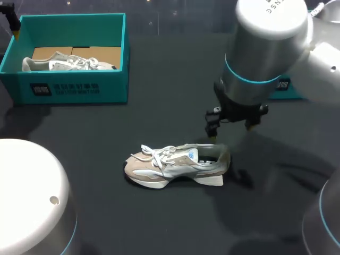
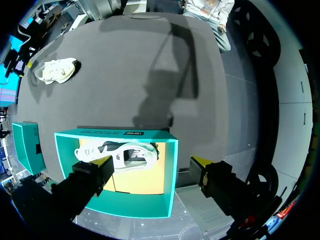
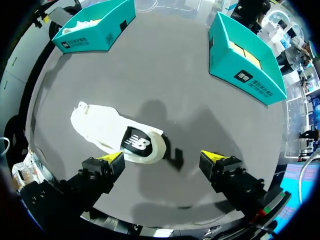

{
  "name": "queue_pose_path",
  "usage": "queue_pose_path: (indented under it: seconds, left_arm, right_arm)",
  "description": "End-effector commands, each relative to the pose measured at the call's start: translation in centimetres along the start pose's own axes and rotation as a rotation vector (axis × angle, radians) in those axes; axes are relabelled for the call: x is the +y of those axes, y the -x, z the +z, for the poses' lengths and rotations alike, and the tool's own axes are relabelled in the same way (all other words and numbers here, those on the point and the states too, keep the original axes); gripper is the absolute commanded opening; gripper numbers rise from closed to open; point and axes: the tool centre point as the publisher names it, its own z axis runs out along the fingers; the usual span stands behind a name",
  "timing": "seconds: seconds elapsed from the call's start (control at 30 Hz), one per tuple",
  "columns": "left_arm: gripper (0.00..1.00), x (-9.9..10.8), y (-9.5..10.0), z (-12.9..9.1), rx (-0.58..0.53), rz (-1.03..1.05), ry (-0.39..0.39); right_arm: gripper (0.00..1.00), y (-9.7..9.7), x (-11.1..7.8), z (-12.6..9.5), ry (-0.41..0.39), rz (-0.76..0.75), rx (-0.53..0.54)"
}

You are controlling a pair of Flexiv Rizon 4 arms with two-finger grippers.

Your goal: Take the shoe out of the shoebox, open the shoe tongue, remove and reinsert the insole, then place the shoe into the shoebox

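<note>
- The pale beige and white lace-up shoe (image 1: 178,164) lies on the dark grey table (image 1: 159,95), well apart from the teal cardboard shoebox (image 1: 74,87).
- The right claw (image 1: 232,129) hangs wide open above the shoe's heel, holding nothing.
- If it comes down off the middle, a finger may hit the heel and tip or push the shoe.
- The left claw (image 2: 151,162) is open too, over the shoebox. Another white shoe (image 2: 125,155) inside could get in the way later.

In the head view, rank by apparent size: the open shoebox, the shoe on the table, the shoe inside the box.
1. open shoebox
2. shoe on the table
3. shoe inside the box: farther off and partly hidden by the wall, so unsure
</note>
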Motion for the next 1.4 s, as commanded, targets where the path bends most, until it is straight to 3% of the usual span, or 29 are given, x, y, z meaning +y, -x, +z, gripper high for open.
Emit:
queue_pose_path:
  seconds: [0.03,0.23,0.63,0.67,0.83,1.4]
  left_arm:
    - [1.0,-0.1,0.0,-0.1,0.002,0.001,0.002]
    - [1.0,-0.1,0.0,-0.1,0.002,0.001,0.002]
    - [1.0,-0.1,0.0,-0.1,0.002,0.001,0.002]
    - [1.0,-0.1,0.0,-0.1,0.002,0.001,0.002]
    - [1.0,-0.1,0.0,-0.1,0.002,0.001,0.002]
    - [1.0,-0.1,0.0,-0.1,0.002,0.001,0.002]
  right_arm:
    - [1.0,2.7,-1.8,-0.9,0.135,-0.16,0.572]
    - [1.0,5.0,-2.7,-1.4,0.265,-0.409,0.878]
    - [1.0,5.0,-2.7,-1.4,0.265,-0.409,0.878]
    - [1.0,5.2,-2.8,-1.0,0.27,-0.456,0.919]
    - [1.0,6.7,-3.5,0.4,0.425,-0.626,1.095]
    - [1.0,8.0,-4.2,2.8,0.601,-0.634,0.992]
